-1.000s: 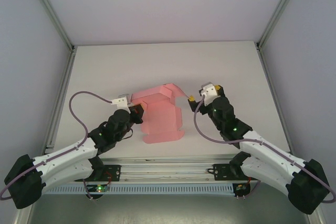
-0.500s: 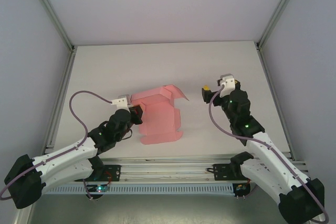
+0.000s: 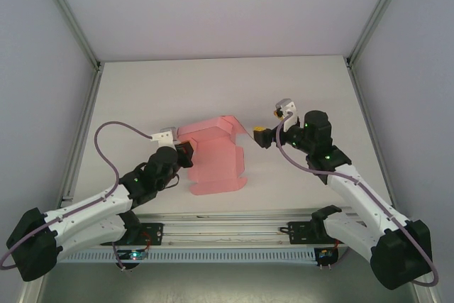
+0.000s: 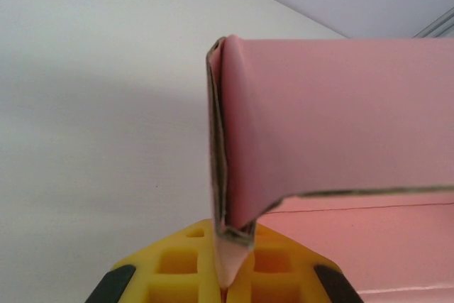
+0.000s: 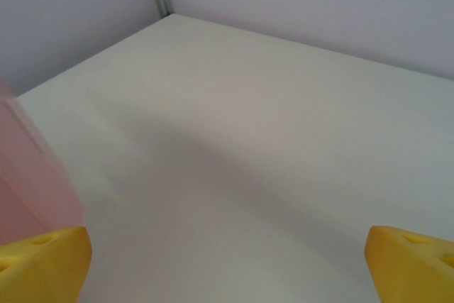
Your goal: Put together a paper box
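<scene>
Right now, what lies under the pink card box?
The pink thin-card paper box lies on the pale flat table. Bare tabletop shows around it; anything beneath its panel is hidden.

The paper box (image 3: 216, 160) is made of thin pink card with a smooth, matt face. At its cut edge, seen in the left wrist view, a grey-brown fibrous core is exposed. The jaws of the left gripper (image 4: 228, 278) and the right gripper (image 5: 227, 264) are formed in yellow plastic of dull sheen. The bench (image 3: 213, 83) is finished smooth, matt and off-white. The arm housings (image 3: 355, 196) are moulded in slightly glossy black and white plastic. The rail (image 3: 227, 235) is of bare metal.
</scene>
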You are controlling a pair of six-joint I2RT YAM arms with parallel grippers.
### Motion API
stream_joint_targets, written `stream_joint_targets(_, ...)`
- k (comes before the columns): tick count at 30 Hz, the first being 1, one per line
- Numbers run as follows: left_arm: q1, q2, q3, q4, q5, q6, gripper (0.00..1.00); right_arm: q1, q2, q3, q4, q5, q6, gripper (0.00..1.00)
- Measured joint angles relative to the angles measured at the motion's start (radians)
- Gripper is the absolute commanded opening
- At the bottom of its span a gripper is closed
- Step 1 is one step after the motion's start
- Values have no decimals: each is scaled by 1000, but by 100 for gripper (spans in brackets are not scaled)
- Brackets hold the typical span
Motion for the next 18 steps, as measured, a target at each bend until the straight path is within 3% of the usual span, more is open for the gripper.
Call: stream_joint_targets(18,0,55,34,1,22,4,0,78,96,19,73,-171,45,98)
